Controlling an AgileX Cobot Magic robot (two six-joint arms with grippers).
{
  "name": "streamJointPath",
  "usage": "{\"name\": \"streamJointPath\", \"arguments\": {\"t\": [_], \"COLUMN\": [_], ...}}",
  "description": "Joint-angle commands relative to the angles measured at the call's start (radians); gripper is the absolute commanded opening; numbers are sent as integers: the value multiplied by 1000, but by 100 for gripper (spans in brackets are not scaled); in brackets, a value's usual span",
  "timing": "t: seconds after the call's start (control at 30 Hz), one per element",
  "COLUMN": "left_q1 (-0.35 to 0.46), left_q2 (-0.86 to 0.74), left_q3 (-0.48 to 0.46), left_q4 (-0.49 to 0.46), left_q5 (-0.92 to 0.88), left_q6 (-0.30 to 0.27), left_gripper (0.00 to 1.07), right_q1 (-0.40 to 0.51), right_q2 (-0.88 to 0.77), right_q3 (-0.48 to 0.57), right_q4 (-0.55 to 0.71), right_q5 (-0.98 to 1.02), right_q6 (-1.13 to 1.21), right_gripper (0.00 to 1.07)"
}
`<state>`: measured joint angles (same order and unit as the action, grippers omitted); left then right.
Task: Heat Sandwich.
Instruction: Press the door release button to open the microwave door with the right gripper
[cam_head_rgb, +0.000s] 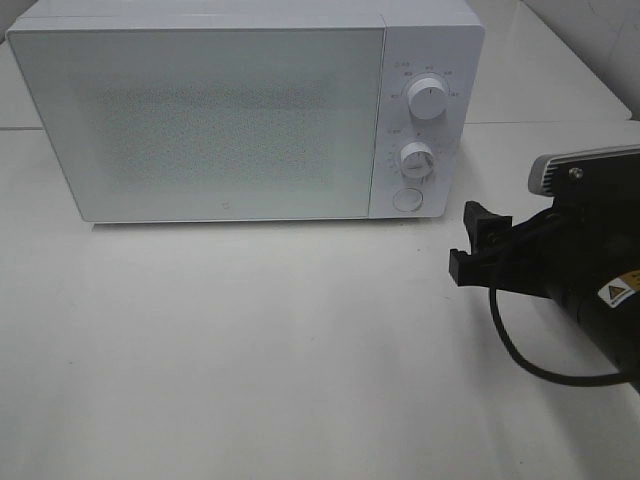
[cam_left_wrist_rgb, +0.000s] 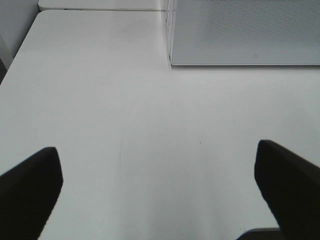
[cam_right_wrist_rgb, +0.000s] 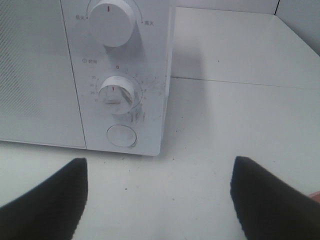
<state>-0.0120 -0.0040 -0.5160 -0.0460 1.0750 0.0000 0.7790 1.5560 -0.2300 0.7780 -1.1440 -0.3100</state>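
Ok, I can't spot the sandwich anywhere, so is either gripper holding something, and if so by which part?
Nothing is held. The left gripper and the right gripper both stand open, with nothing between the jaws.

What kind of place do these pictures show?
Probably a robot test bench set up as a kitchen corner, not a home. A white microwave stands with its door shut on a plain white table, and the robot's black right gripper hovers near it.
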Motion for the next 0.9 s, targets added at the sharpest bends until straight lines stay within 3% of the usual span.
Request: {"name": "streamJointPath", "arguments": {"t": [0.03,0.4,0.7,0.9], "left_q1": [-6,-6,-6,-6], "left_q2": [-19,-19,-19,-19], "left_q3": [0,0,0,0], "left_q4": [-8,-8,-8,-8], "left_q5": [-9,-9,-9,-9], "left_q6": [0,0,0,0], "left_gripper": [100,100,100,100], "right_q1": [45,63,63,63], "right_q2": [5,5,5,5], "right_q3": [3,3,4,4], "right_q4": [41,68,68,68], "right_q5": [-30,-31,-28,-17], "right_q6": [-16,12,339,687], "right_gripper": [76,76,76,76]}}
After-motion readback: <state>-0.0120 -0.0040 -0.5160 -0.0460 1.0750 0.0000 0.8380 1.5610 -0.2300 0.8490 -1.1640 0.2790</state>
